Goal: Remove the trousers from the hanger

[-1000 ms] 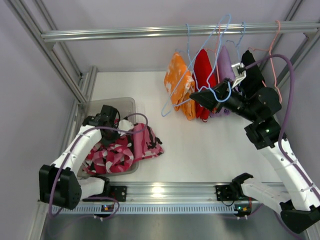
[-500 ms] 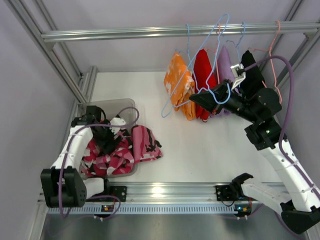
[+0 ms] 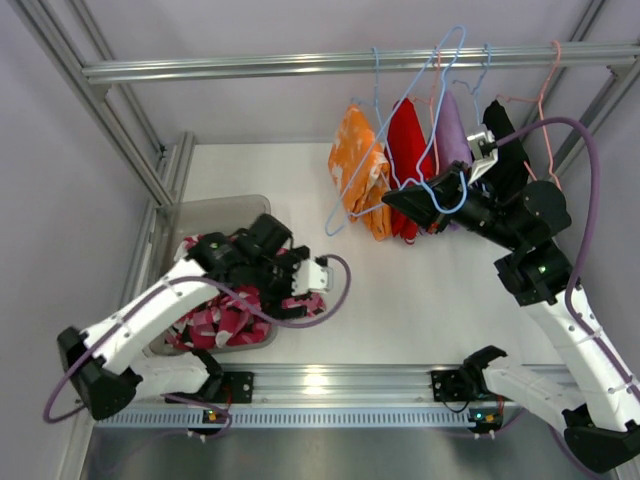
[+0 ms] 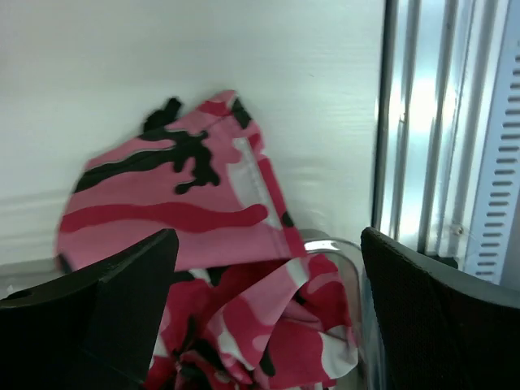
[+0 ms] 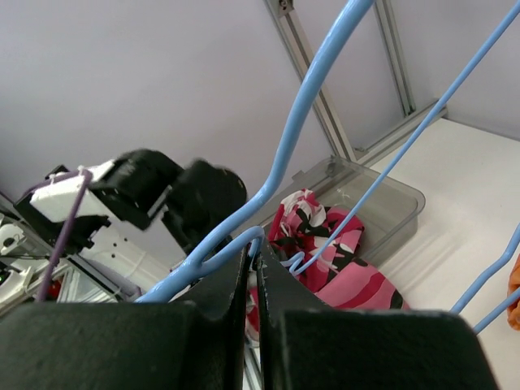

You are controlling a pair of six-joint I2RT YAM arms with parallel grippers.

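The pink-white-black camouflage trousers [image 3: 215, 322] lie crumpled in the clear bin [image 3: 190, 215], one part draped over its right rim [image 4: 345, 253]. Just above that rim my left gripper [image 3: 292, 290] is open. In the left wrist view the trousers [image 4: 179, 203] lie below the spread gripper [image 4: 268, 325], untouched. My right gripper [image 3: 392, 199] is shut on the bare light blue hanger [image 3: 420, 110]. The right wrist view shows its gripper [image 5: 258, 248] pinching the hanger wire [image 5: 309, 106]. The orange trousers [image 3: 358, 170] hang on another hanger at the rail.
Red [image 3: 405, 150], purple [image 3: 452, 140] and black [image 3: 505, 150] garments hang on hangers from the metal rail [image 3: 250, 67]. Aluminium frame posts [image 3: 130, 130] run along the left side, and a slotted rail [image 4: 455, 138] lies beside the bin.
My left gripper has opened and let go of the camouflage trousers, which now rest in the bin. The left arm has swung right over the bin's rim. The right arm stayed where it was.
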